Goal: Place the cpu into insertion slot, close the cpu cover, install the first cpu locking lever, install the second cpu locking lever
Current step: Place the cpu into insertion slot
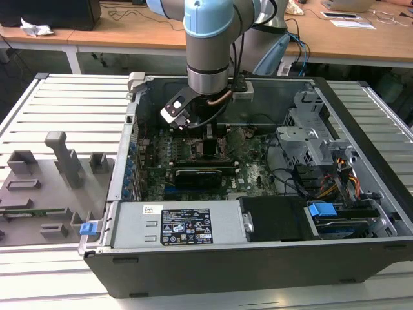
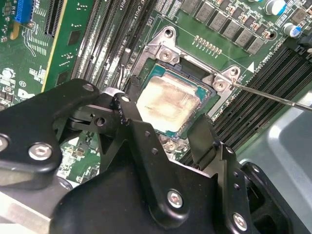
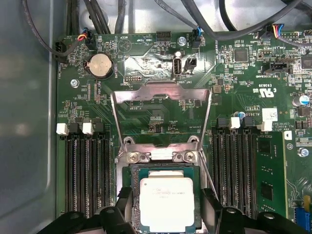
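The cpu [image 3: 166, 202] [image 2: 168, 104], a square chip with a silvery-beige top, lies flat in the insertion slot [image 3: 161, 156] [image 2: 165, 52] on the green motherboard. My gripper [image 3: 167, 209] [image 2: 162, 119] [image 1: 208, 132] hangs low over it, open, one black finger on each side of the chip with a small gap showing. The cpu cover [image 3: 161, 92], a thin metal frame with a square window, stands swung back off the socket. A thin wire locking lever [image 2: 273, 97] [image 3: 206, 168] sticks out unlatched beside the socket.
Long black memory slots [image 3: 85, 170] [image 3: 239, 165] flank the socket on both sides. The open computer case [image 1: 361, 116] walls in the board, with a drive cage [image 1: 310, 129], a black expansion card [image 1: 197, 174] and a power supply [image 1: 181, 226] nearby. Cables [image 3: 219, 29] run above the board.
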Available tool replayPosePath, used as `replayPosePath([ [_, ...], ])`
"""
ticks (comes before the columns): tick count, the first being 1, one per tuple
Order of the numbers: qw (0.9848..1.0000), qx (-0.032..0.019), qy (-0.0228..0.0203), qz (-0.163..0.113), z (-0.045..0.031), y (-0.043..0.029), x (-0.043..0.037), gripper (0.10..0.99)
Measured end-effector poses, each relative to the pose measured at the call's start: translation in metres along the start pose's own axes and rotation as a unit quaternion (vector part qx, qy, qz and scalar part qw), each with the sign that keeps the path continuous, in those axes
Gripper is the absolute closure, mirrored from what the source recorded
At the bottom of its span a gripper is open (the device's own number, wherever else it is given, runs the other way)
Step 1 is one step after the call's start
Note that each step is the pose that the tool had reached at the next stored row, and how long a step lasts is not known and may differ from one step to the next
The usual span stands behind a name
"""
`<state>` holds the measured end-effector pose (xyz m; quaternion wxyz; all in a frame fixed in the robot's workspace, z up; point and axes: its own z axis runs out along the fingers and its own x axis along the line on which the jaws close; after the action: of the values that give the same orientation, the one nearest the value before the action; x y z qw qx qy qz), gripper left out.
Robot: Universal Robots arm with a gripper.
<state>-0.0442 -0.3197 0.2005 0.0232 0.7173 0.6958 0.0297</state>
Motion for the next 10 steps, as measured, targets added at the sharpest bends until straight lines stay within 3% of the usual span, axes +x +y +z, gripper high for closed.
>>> replayPosePath([
  [10, 1.0000, 0.0000, 0.0000, 0.000, 0.0019, -0.0003, 0.0074, 0.424],
])
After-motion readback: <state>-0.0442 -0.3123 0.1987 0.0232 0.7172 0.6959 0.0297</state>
